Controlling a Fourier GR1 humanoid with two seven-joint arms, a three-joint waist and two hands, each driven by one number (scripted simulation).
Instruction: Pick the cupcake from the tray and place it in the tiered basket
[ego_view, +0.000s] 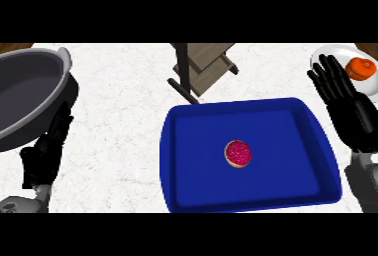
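A cupcake (238, 153) with pink-red topping lies near the middle of the blue tray (188, 185). The tiered basket (201, 66), brown with dark legs, stands behind the tray at the top centre. My right hand (345, 102) is open with fingers straight, to the right of the tray and apart from it. At the left edge my left hand (46, 150) is open, fingers pointing up, beside the grey pot.
A large grey pot (29, 92) fills the upper left corner. A white plate (363, 82) carrying an orange fruit (362, 67) sits at the upper right, partly behind my right hand. White marble counter shows between pot and tray.
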